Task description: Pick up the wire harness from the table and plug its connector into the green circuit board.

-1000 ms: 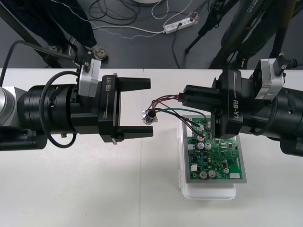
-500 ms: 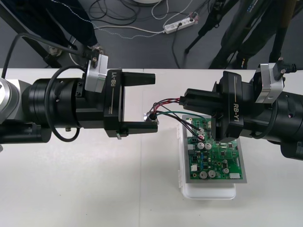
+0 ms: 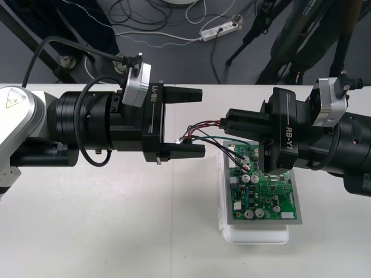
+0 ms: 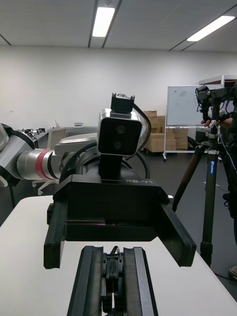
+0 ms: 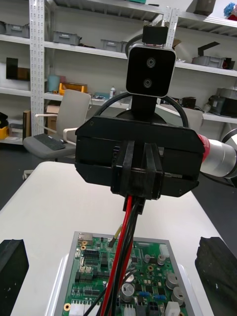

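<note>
My right gripper [image 3: 227, 128] is shut on the wire harness [image 3: 206, 136] above the far end of the green circuit board [image 3: 264, 191]. The red, black and green wires run left from it to the metal socket [image 3: 186, 139], which the left gripper's lower finger mostly hides. My left gripper [image 3: 196, 123] is open, one finger on each side of that socket end. In the left wrist view the wires [image 5: 123, 247] hang from the right gripper [image 5: 140, 170] down over the board [image 5: 148, 289]. I cannot tell if the plug is seated. In the right wrist view my fingers [image 4: 133, 281] pinch a dark piece.
The board rests on a white base [image 3: 255, 234] on the right half of the table. The table's far edge [image 3: 232, 86] runs just behind both grippers, with dark floor and cables beyond it. The two grippers face each other closely over the middle.
My left gripper has moved right and a little farther back, so its open fingers now straddle the harness's socket end. The right gripper holds still with the wires.
</note>
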Controlling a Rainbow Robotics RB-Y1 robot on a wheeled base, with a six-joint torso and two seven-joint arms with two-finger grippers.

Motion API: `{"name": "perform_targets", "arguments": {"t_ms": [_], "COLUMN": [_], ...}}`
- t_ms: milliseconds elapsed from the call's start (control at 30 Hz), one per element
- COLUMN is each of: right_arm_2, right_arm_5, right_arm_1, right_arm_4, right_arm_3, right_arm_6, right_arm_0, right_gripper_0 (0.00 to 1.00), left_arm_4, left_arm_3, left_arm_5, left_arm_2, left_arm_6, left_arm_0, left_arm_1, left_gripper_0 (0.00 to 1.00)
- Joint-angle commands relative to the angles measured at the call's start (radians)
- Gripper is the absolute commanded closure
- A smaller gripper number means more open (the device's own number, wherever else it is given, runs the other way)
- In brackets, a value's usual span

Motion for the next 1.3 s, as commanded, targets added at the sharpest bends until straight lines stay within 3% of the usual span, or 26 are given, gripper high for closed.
{"name": "perform_targets", "arguments": {"t_ms": [33,1300], "right_arm_2": [0.000,0.003], "right_arm_5": [0.010,0.014], "right_arm_1": [0.008,0.005], "right_arm_4": [0.000,0.002], "right_arm_3": [-0.043,-0.044], "right_arm_6": [0.054,0.045], "right_arm_0": [0.006,0.006], "right_gripper_0": [1.00,1.00], "left_arm_4": [0.015,0.025], "left_arm_3": [-0.004,0.001], "left_arm_5": [0.045,0.045], "left_arm_2": [-0.017,-0.053], "left_arm_6": [0.028,0.037], "left_arm_0": [-0.056,-0.079], "left_arm_1": [-0.035,-0.064], "left_gripper_0": [0.00,0.00]}}
